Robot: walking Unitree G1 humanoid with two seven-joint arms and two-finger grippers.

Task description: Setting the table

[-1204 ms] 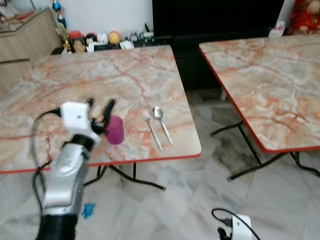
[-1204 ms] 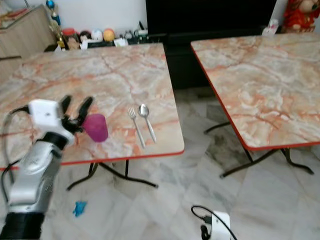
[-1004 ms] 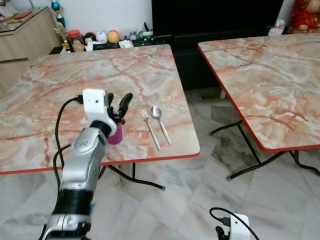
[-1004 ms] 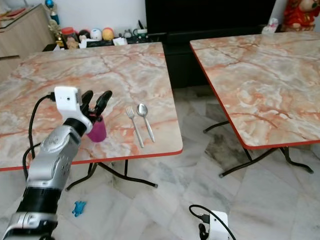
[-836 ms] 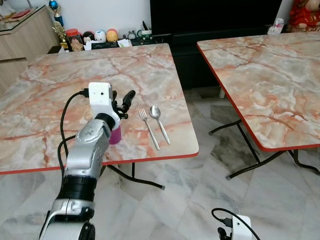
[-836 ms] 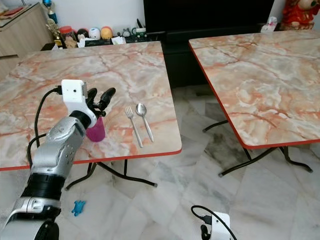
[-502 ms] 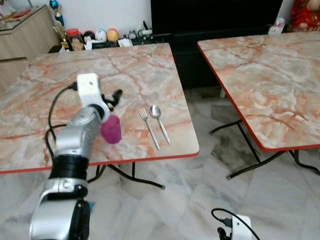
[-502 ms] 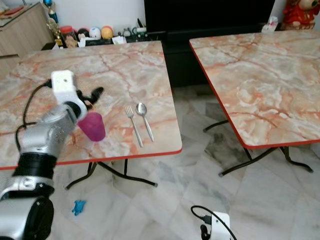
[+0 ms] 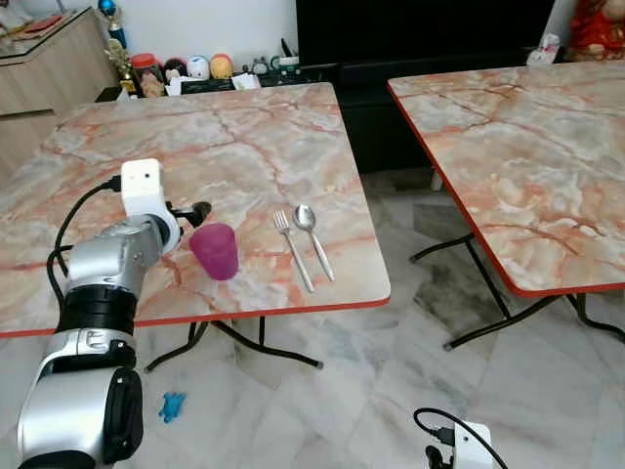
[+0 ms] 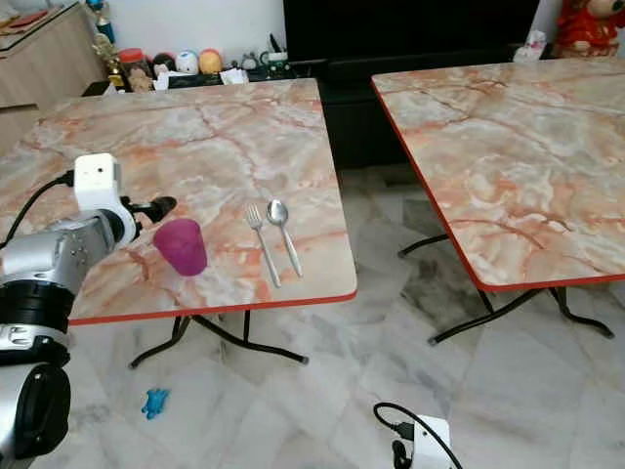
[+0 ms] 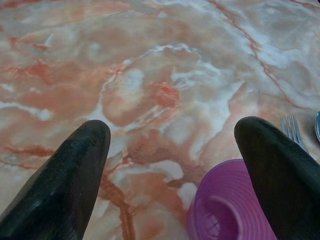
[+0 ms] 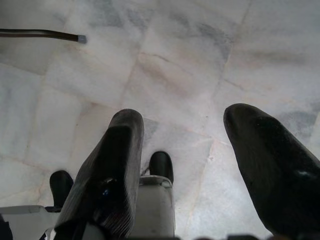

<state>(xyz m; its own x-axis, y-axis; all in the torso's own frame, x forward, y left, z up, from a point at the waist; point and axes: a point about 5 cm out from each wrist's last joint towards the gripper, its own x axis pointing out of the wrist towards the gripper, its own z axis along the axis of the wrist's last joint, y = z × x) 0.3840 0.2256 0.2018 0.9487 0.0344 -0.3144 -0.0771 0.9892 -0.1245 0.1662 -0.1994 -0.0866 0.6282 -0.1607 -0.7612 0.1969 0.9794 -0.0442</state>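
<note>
Left gripper (image 9: 195,210) spread, empty; upright purple cup (image 9: 215,251) just beside its fingertips, toward fork (image 9: 294,251). Right gripper (image 12: 192,150) spread, hanging idle.

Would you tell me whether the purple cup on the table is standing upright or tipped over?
Upright. The purple cup stands on its base on the table, mouth up, and the left wrist view looks down into it beside the open left gripper.

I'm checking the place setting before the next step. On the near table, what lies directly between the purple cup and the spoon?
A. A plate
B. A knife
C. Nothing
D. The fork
D: on the table, the fork lies alongside the spoon, on the side facing the upright purple cup; the open left gripper hangs just beside the cup without touching it.
</note>
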